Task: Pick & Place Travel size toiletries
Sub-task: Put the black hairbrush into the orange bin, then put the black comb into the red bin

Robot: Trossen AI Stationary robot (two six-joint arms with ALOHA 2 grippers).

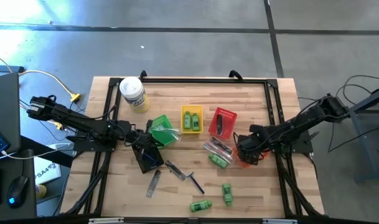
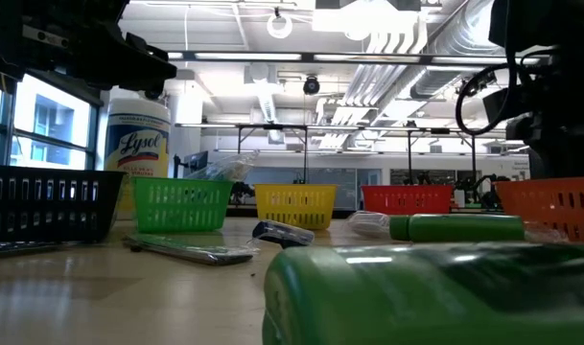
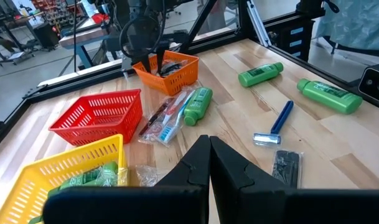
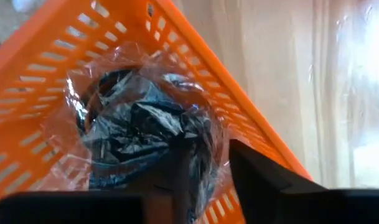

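Note:
In the right wrist view an orange basket [image 4: 46, 74] holds a clear plastic packet [image 4: 139, 124] with a dark item inside. My right gripper [image 4: 208, 180] points down into this basket [image 1: 245, 157], its fingers apart over the packet. My left gripper [image 3: 209, 155] is shut on nothing, level above the black basket [image 1: 149, 155]. Loose on the table lie green mini bottles [image 1: 219, 160] [image 1: 227, 193] [image 1: 200, 205], a blue razor [image 1: 192, 179], a dark comb [image 1: 153, 182] and a wrapped toothbrush [image 3: 167, 118]. More green bottles lie in the yellow basket [image 1: 191, 118]. My right gripper's fingers [image 4: 257, 174] stand at the near edge of the packet [image 4: 189, 143], which lies on the orange basket's bottom. I cannot tell whether they touch it.
A green basket [image 1: 161, 130] and a red basket [image 1: 222, 122] stand mid-table beside the yellow one. A white canister with a yellow label [image 1: 133, 93] stands at the far left. A black frame [image 1: 201, 79] runs along the table's far edge. Bare wood lies near the front edge.

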